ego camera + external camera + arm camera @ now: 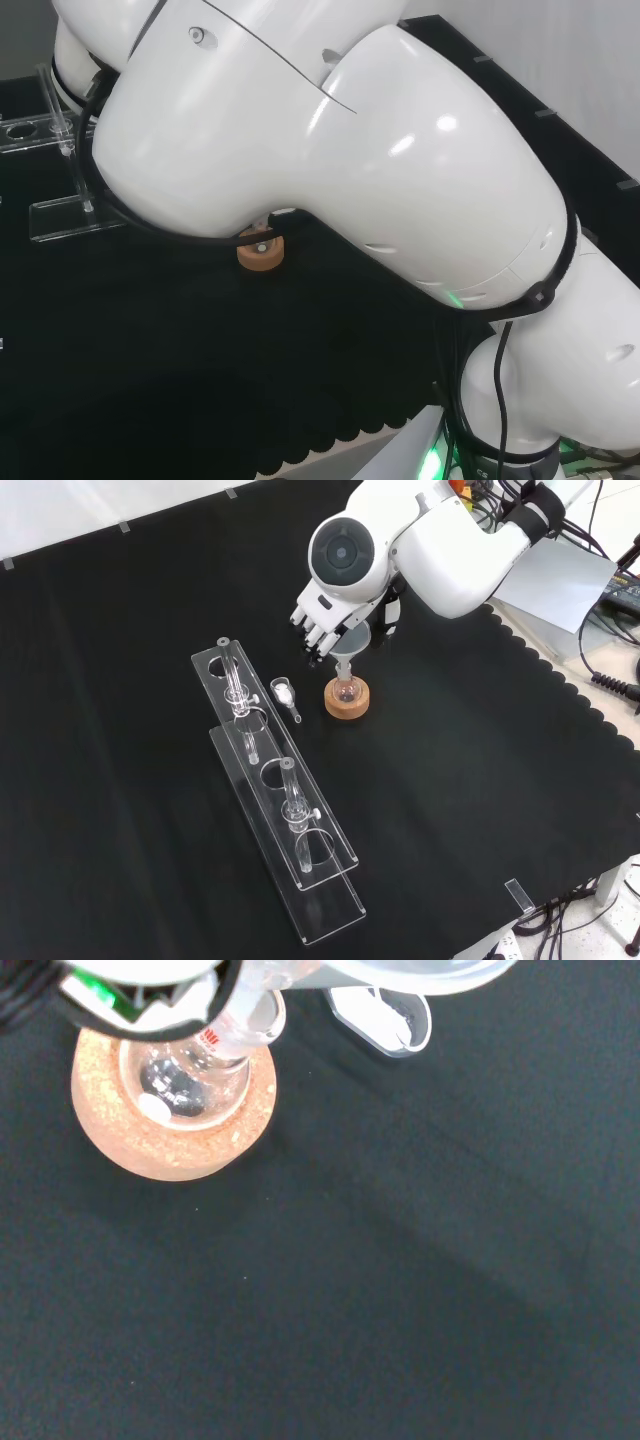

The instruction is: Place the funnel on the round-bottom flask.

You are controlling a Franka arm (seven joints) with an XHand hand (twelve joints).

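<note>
Hand (322, 620) w/ fingers curling beside funnel (352, 646), grasp indiscernible, funnel stem sitting in round-bottom flask (346, 691) on cork ring (347, 702), hand at flask's 11 o'clock, front view, arm link partly hiding hand.

We're looking at a lab here: a counter (120, 780) is lying under black cloth, and clear acrylic racks (285, 825) are holding glass tubes on it. A round-bottom flask (347, 690) is sitting in a cork ring (347, 705) with a funnel (352, 645) at its neck. A white robot arm (440, 550) is reaching over, cables (610, 680) trailing at the edge.
</note>
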